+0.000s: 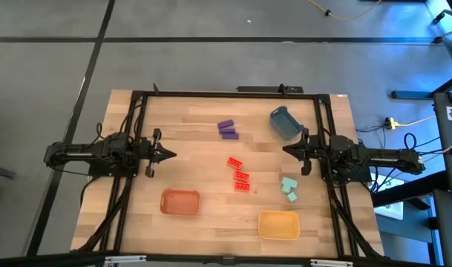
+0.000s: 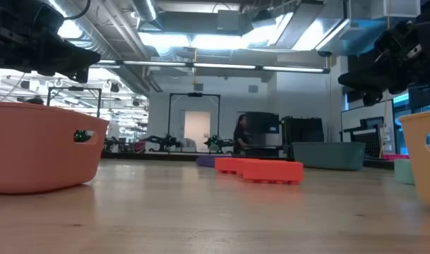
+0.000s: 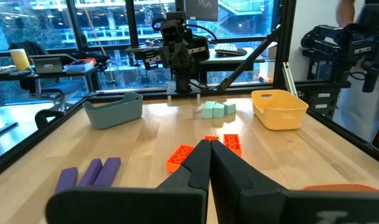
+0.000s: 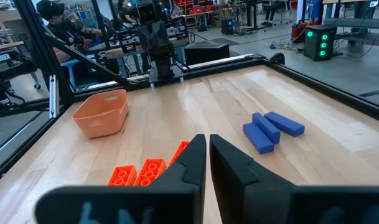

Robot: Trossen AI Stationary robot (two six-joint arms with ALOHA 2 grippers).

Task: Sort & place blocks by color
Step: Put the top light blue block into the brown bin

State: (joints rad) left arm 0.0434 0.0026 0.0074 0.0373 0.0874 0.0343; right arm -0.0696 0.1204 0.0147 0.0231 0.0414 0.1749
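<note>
While both arms wait at opposite sides, the table (image 1: 196, 133) shows as a pale wood-plank top inside a black frame, standing on a grey floor crossed by dark seams. The left gripper (image 1: 168, 155) hangs over the table's left part with its fingers pressed together and nothing between them; the right gripper (image 1: 289, 150) hangs over the right part, likewise closed and empty. Between them, near the middle, the three red blocks (image 1: 239, 175) lie in a loose line, close to one another. The three purple blocks (image 1: 226, 129) lie side by side farther back, well apart from the red ones. The three teal blocks (image 1: 289, 187) are bunched together near the right edge, below the right gripper in the high view. An orange tray (image 1: 180, 202) sits toward the front left, a yellow tray (image 1: 278, 225) toward the front right, and a blue-grey tray (image 1: 284, 122) lies at the back right, near the right gripper. None of the blocks is in any tray. Seen level across the table, the room behind is a long workshop with strip lights and exposed ducts overhead, glass partitions, and a person (image 2: 240, 135) standing far back by dark equipment. The right wrist view also shows a green-lit box (image 4: 317, 39) on the floor beyond the table.
</note>
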